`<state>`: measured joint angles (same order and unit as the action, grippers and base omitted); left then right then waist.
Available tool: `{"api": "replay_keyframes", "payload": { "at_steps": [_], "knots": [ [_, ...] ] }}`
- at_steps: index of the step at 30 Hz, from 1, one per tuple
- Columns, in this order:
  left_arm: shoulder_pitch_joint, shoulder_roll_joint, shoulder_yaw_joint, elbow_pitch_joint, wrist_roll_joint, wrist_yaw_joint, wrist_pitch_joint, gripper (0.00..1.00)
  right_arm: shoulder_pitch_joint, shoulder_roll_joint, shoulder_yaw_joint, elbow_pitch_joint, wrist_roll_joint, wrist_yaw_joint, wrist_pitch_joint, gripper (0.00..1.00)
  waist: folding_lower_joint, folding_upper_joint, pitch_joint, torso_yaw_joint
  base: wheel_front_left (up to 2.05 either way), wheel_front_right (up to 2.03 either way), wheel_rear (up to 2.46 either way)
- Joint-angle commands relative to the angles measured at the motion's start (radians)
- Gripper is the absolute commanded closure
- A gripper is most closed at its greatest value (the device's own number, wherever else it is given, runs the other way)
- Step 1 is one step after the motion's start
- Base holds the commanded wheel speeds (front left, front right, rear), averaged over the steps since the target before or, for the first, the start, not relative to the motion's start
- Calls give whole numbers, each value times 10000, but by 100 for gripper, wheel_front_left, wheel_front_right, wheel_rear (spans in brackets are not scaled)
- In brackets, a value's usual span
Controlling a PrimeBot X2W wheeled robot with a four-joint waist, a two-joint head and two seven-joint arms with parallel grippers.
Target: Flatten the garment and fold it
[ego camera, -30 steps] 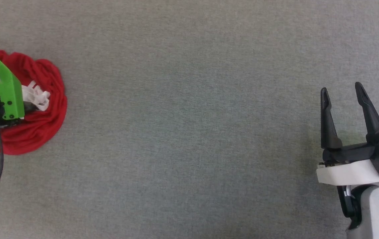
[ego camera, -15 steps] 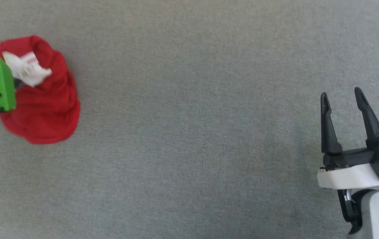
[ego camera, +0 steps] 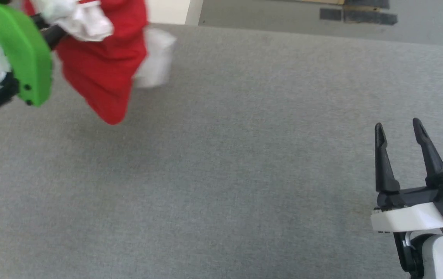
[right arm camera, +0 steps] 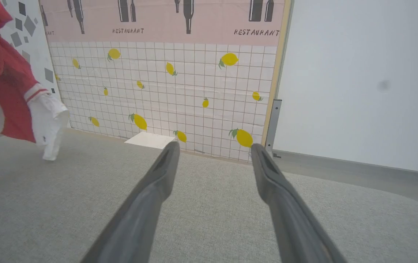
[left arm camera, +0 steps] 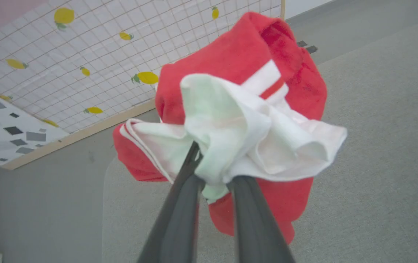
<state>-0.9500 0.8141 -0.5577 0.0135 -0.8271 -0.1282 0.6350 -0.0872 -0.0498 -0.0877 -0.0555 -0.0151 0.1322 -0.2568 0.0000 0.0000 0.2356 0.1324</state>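
The garment [ego camera: 105, 66] is a bunched red T-shirt with white sleeves, hanging above the grey table at the upper left of the head view. My left gripper [ego camera: 60, 27], on its green mount, is shut on a white sleeve fold. In the left wrist view the left gripper [left arm camera: 212, 171] pinches the white fabric, its tips buried in it, and the garment's [left arm camera: 238, 54] red body bulges behind and below. My right gripper [ego camera: 397, 126] stands open and empty at the lower right, far from the shirt. In the right wrist view the right gripper [right arm camera: 212, 149] points at the wall, with the garment [right arm camera: 0, 91] dangling at the far left.
The grey fabric-covered table [ego camera: 244, 174] spreads wide between the two arms. Its far edge [ego camera: 322, 37] runs along the top of the head view, with floor beyond. A lemon-patterned tiled wall panel [right arm camera: 179, 91] stands behind the table.
The left gripper has shut on the shirt and raised it off the table, up and away. The head camera has tilted, bringing the table's far edge into view. The right gripper stays open.
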Motion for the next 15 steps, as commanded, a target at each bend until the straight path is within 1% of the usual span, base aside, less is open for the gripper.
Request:
{"api": "replay_keyframes", "payload": {
  "at_steps": [1,5,8,12,15],
  "knots": [
    [-254,-174,-173,-272,63,-25,-82,100,164,-4,12,39,103,-15,-49,0,0,0,-456,-551,0,0,0],
    [-578,-473,-847,-935,208,-25,-139,100,276,-4,34,50,226,-15,-49,0,0,0,-704,-1178,0,0,0],
    [-670,-870,-1406,-1213,200,-25,-272,100,348,-4,-4,37,267,-15,-49,0,0,0,-808,-1649,0,0,0],
    [-682,-1400,-2290,-1285,184,-25,-423,100,396,-4,-100,37,326,-15,-49,0,0,0,-839,-2191,0,0,0],
    [-583,-1768,-3055,-1039,112,-25,-426,100,391,-4,-87,58,363,-15,-49,0,0,0,-797,-2510,0,0,0]
  ]
}}
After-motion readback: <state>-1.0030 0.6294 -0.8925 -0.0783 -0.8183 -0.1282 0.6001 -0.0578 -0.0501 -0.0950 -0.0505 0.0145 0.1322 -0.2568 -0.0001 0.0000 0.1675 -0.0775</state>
